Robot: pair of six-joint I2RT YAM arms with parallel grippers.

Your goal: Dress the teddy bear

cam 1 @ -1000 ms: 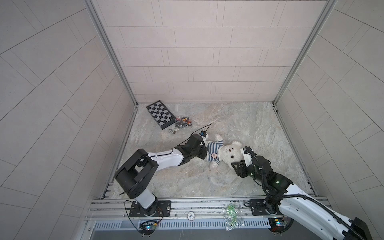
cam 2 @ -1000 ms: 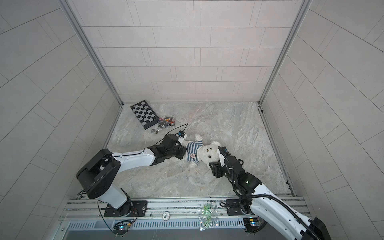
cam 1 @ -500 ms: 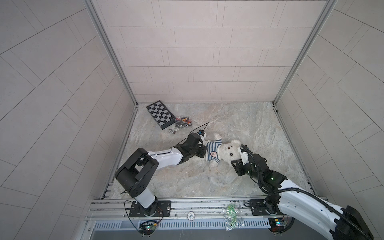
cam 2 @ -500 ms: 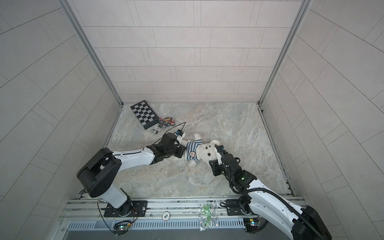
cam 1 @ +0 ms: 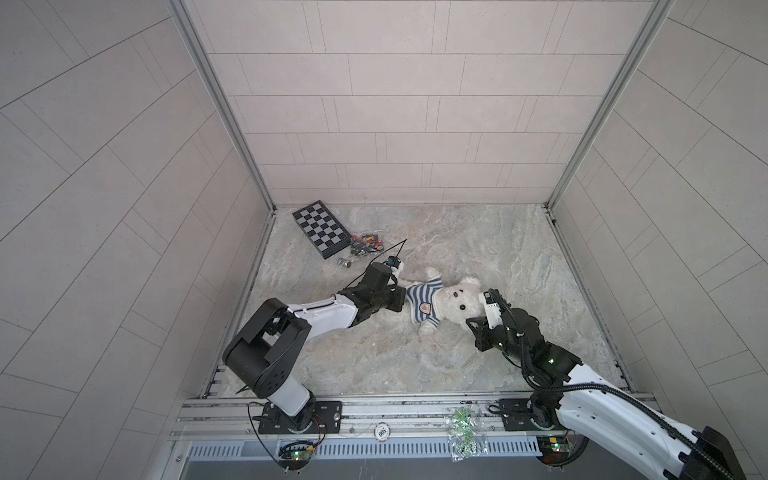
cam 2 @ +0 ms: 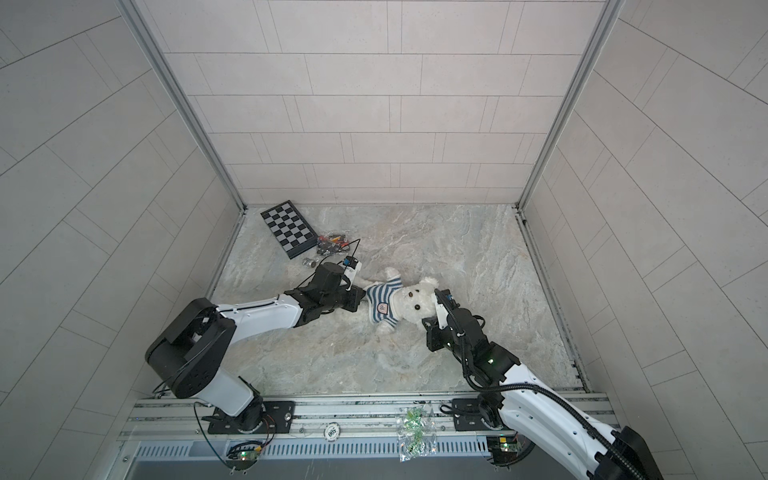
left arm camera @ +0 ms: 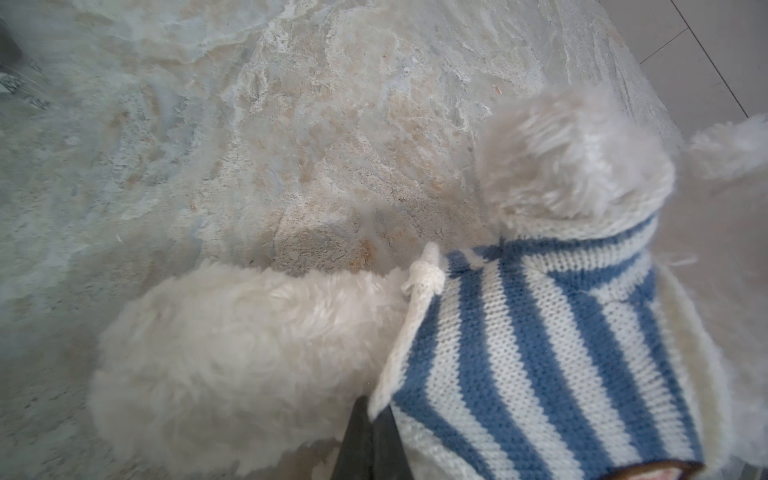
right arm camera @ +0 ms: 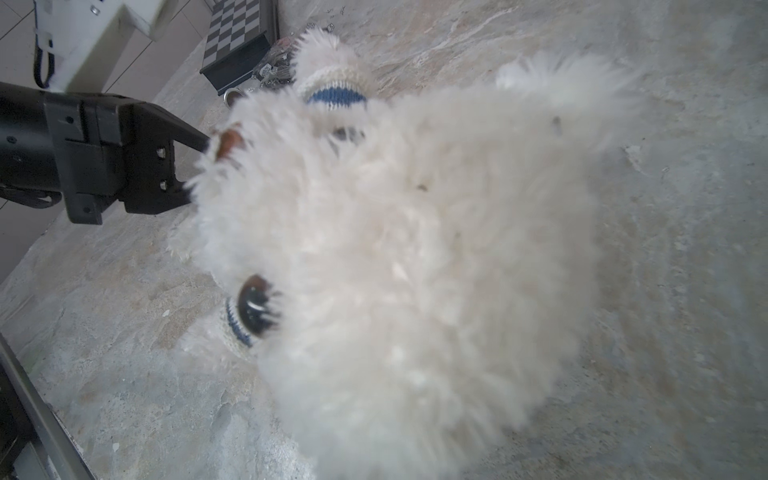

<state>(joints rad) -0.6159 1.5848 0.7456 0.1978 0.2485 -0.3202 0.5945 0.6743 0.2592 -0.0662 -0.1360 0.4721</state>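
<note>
A white teddy bear [cam 1: 459, 301] lies on its back on a marbled table [cam 1: 478, 249], stretched between my two grippers. Its head is at my right gripper [cam 1: 473, 318] and its legs are towards my left gripper [cam 1: 401, 297].

A blue-and-white striped shirt [cam 1: 424, 301] is already over its chest. A fluffy arm sticks out of each sleeve, and a small badge shows on the front.

In the left wrist view, the dark tips of my left gripper [left arm camera: 372, 419] are clenched on the shirt's cream hem [left arm camera: 399, 353]. A bare furry leg [left arm camera: 232, 353] lies just beside them.

My right gripper is closed too. Its tips are buried in fluff and hidden, so I judge rather than see that it grips the side of the head. In the right wrist view the bear's head [right arm camera: 395, 249] fills the middle, with one dark eye [right arm camera: 255, 305] close by.

A chessboard [cam 1: 320, 228] and some small clutter lie well beyond my left gripper, out of the way.

I judge the dressing to be near its end: the head and arms are through, and the hem must be drawn down over the belly.

The next move calls for my right gripper to anchor the head while my left pulls the hem steadily away from it, towards the legs. The pull should be gentle so the knit does not slip out of the pinch.
</note>
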